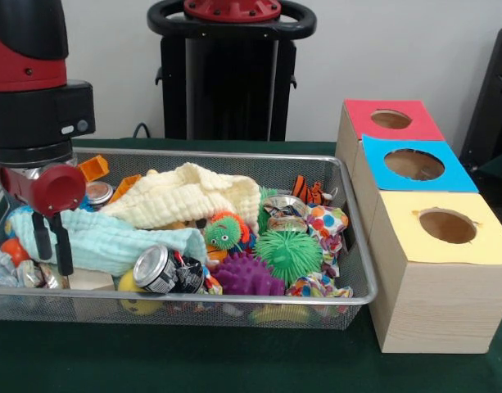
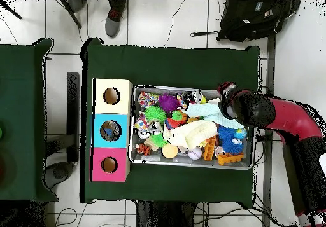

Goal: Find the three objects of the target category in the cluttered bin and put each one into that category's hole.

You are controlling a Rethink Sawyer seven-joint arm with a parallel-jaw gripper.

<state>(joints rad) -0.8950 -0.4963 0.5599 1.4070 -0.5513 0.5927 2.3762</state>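
Note:
The wire mesh bin (image 1: 234, 302) is full of mixed clutter. My gripper (image 1: 55, 260) hangs at the bin's left end in the front view, fingers (image 1: 42, 237) apart and empty, lowered beside a light blue cloth (image 1: 111, 239). A crinkled clear plastic piece (image 1: 2, 270), perhaps a bottle, lies at the bin's left edge just left of the fingers. No other clear bottle shows. The red-topped hole (image 1: 391, 119) is on the farthest wooden box at the right. In the overhead view my arm (image 2: 255, 110) covers the bin's right end (image 2: 251, 164), and the red-topped hole (image 2: 109, 165) lies left of the bin.
A cream cloth (image 1: 189, 196), a crushed can (image 1: 156, 268), a green spiky ball (image 1: 290, 254) and a purple one (image 1: 244, 275) fill the bin. Blue-topped (image 1: 414, 164) and yellow-topped (image 1: 447, 225) holes sit nearer the camera than the red one. A person's feet (image 2: 114, 18) show in the overhead view.

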